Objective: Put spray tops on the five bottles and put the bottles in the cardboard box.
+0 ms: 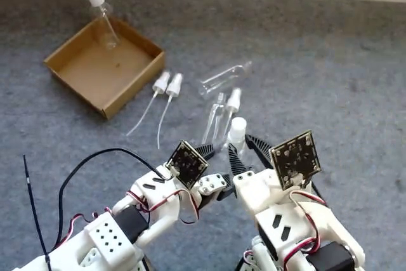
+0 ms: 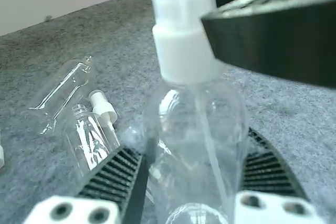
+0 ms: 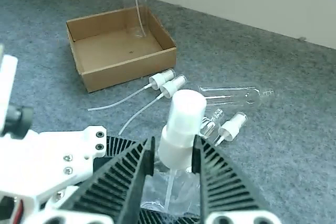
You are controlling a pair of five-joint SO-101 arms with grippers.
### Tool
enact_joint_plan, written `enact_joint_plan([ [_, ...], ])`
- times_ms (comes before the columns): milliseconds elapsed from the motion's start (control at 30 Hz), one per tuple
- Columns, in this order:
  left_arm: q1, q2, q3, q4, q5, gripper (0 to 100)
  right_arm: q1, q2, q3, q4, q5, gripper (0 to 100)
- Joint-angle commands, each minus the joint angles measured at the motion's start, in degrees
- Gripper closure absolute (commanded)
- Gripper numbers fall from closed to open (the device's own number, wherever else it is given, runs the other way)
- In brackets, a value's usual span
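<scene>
The left hand (image 2: pixel 189 182) was clenched on the body of a clear bottle (image 2: pixel 194 129), held upright near the middle of the bench (image 1: pixel 342 61). The right hand (image 3: pixel 173 150) gripped the white spray top (image 3: pixel 181 121) sitting on that bottle's neck. The cardboard box (image 1: pixel 130 93) lay towards the bench's far left corner, with a capped bottle (image 1: pixel 108 26) leaning at its far corner. Two loose spray tops (image 1: pixel 168 84) lay just beside the box, and a bare bottle (image 1: pixel 225 77) lay on its side near them.

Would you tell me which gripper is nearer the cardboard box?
Left. The left gripper, holding the bottle, sits toward the cardboard box; the right gripper, clamping its spray top, sits farther off.
</scene>
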Motion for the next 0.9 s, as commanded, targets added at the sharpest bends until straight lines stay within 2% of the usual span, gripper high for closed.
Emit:
enact_joint_plan([
  [0,-0.2,-1.1,-3.8,-1.3,0.4,89,-1.3,-0.2,-0.3,0.6,0.6,89.9],
  [233,-1.0,-1.1,-4.0,-1.3,0.4,89,-1.3,-0.4,-0.3,0.7,0.6,89.9],
  [667,-14.9,-1.1,-7.6,-1.4,0.1,89,-1.3,-0.4,-0.2,2.2,0.7,89.9],
  [867,-24.7,-0.7,-13.7,-1.3,-11.4,89,-1.2,-0.4,-0.1,2.2,0.7,89.9],
])
